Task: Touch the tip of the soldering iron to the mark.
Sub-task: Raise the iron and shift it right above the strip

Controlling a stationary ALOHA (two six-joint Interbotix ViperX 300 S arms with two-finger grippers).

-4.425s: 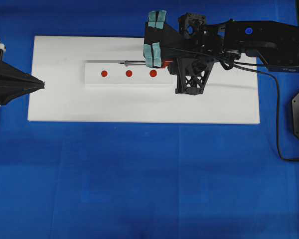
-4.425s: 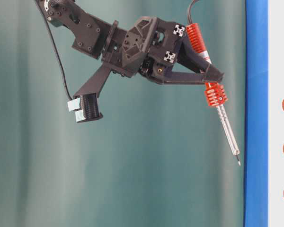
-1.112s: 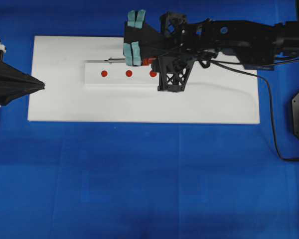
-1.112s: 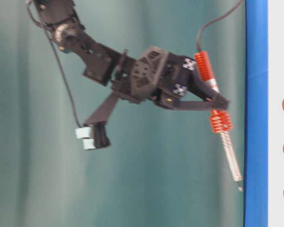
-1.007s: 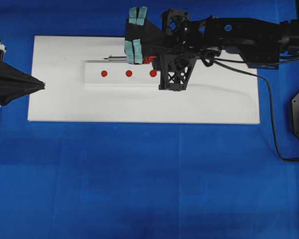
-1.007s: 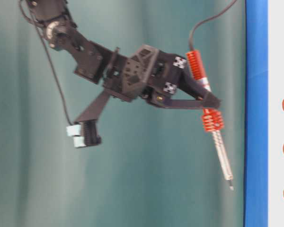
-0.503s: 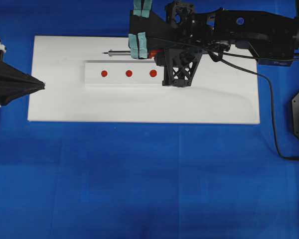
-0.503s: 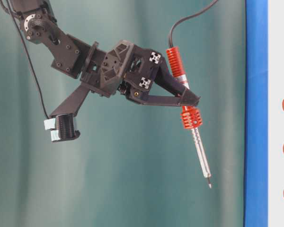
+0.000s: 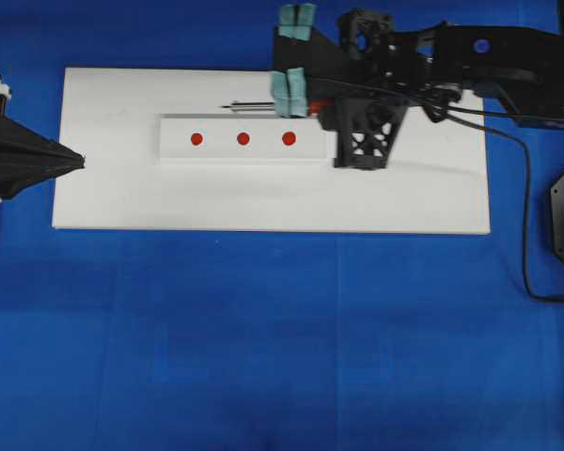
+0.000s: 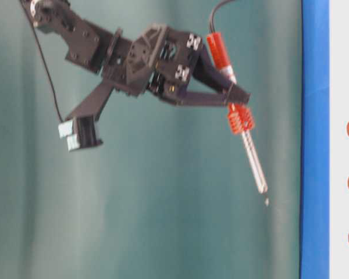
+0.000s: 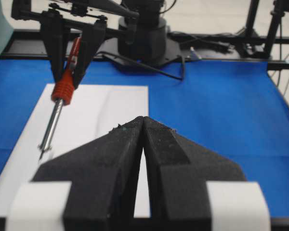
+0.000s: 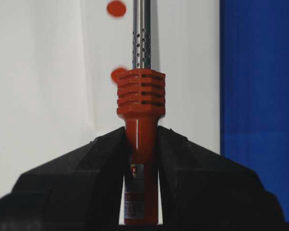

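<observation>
The jaws of the right gripper (image 12: 140, 144) are pinched on the red-orange handle of the soldering iron (image 10: 237, 119). The tool is held in the air, tilted, its tip above the strip of white board (image 9: 103, 202) behind the white block's (image 9: 174, 153) rear edge. The mark (image 9: 243, 138), the middle dot, is untouched. The left gripper (image 11: 142, 139) is pressed together, empty, at the board's left edge. Risk: a descent from this line is judged likely to land off the block or on an outer dot.

Robotics lab: blue tabletop (image 9: 263, 329), green backdrop (image 10: 163, 203).
</observation>
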